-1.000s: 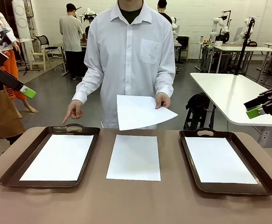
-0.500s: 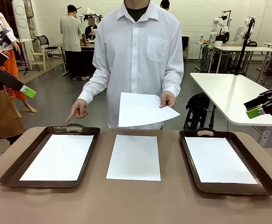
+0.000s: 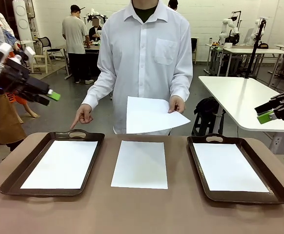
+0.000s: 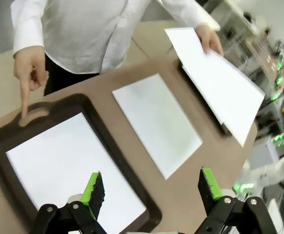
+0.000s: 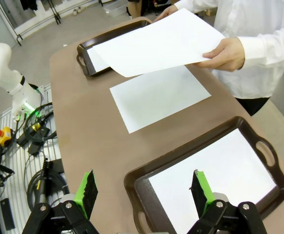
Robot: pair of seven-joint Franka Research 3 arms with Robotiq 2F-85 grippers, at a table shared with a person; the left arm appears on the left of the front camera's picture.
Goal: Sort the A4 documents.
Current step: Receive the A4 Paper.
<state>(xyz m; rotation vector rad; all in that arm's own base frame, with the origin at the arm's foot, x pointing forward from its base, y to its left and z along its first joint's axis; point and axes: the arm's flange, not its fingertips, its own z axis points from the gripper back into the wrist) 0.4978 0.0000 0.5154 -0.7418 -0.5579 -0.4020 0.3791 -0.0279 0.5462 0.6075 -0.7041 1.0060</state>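
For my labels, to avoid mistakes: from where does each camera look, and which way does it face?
Front: on the robot's side, facing across the table at the person; left gripper and right gripper at the sides.
Left wrist: above the open left gripper, looking down past it at the left tray.
Right wrist: above the open right gripper, looking down at the right tray.
Shared: the middle sheet, in all three.

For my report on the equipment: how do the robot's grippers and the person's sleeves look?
The left gripper and the right gripper are black, two-fingered, with bright green pads at the tips. The person's sleeves are long and white, with cuffs.
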